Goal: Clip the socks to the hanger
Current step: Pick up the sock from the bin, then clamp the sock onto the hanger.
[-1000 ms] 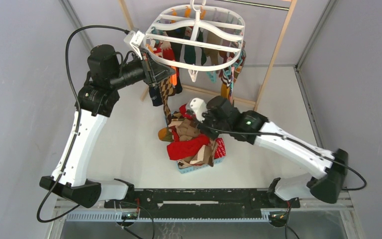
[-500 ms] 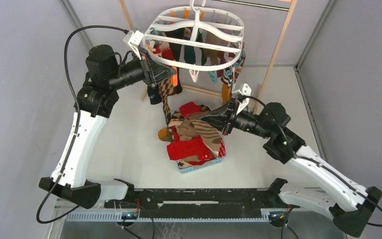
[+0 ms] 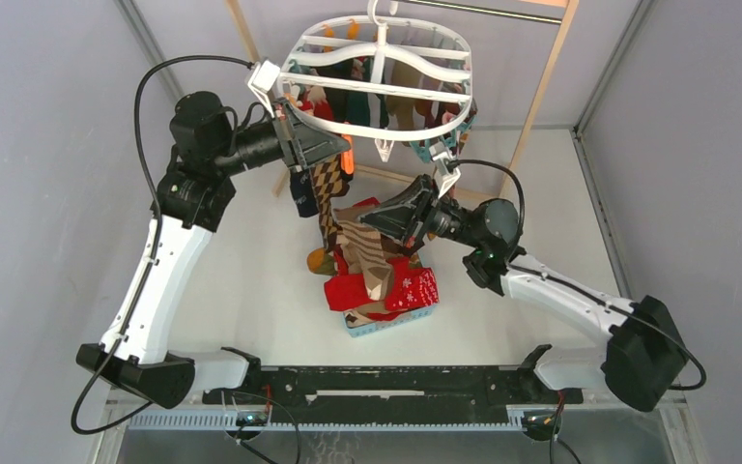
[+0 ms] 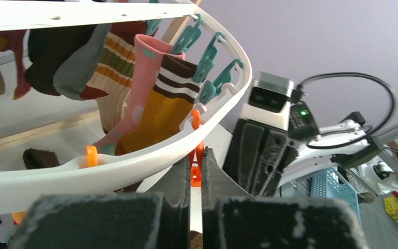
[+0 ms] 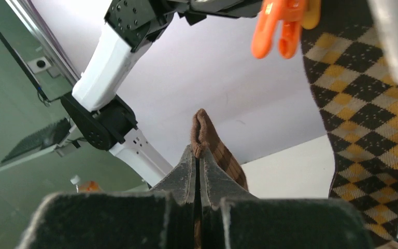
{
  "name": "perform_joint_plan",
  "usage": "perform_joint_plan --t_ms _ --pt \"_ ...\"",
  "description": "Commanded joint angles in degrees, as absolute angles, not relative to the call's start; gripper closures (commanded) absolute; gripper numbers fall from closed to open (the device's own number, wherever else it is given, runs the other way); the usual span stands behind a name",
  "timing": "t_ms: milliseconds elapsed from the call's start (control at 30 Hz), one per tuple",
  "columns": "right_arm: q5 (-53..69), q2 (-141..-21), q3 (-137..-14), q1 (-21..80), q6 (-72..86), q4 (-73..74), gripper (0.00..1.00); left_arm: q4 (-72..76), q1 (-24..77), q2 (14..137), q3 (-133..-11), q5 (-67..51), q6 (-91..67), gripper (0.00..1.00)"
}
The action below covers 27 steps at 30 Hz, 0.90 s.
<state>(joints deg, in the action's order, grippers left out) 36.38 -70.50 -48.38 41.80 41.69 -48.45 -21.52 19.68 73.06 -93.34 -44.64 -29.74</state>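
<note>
The white oval hanger [image 3: 377, 72] hangs at the top centre, with several socks clipped under it. My left gripper [image 3: 344, 155] is under its near-left rim and shut on an orange clothespin [image 4: 195, 168] that dangles from the ring [image 4: 134, 161]. A brown-and-cream argyle sock [image 3: 327, 188] hangs just beside it. My right gripper [image 3: 367, 218] is shut on the cuff of a brown striped sock [image 5: 203, 129] and holds it up just below the left gripper; the rest of that sock [image 3: 367, 256] trails down to the pile. The orange clothespin [image 5: 280, 26] and the argyle sock [image 5: 373, 104] are above and left of my right fingers.
A small light-blue basket [image 3: 386, 326] on the table holds a pile of red, tan and brown socks [image 3: 386, 285]. The pale wooden rack frame [image 3: 536, 97] stands behind the hanger. Teal clothespins [image 4: 207, 78] line the hanger's rim.
My right arm has left the sock pile, swung out to the right, then come back up and left with the brown striped sock toward the left gripper. The left gripper moved slightly.
</note>
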Motion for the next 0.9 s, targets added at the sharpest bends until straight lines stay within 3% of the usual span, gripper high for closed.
perform_joint_plan --t_ms 0,333,867 --pt "37.4 -74.63 -50.27 39.56 52.61 -65.59 1.0 -18.16 19.69 72.2 -92.9 -50.87 -33.46 1.0" --pt "38.37 -83.1 -53.13 36.61 63.63 -80.19 1.0 -17.3 19.69 72.42 -92.38 -52.26 -33.49 1.0" --pt "37.5 -88.61 -57.48 35.58 67.96 -83.9 1.0 -15.63 19.43 73.01 -91.77 -54.49 -34.23 1.0"
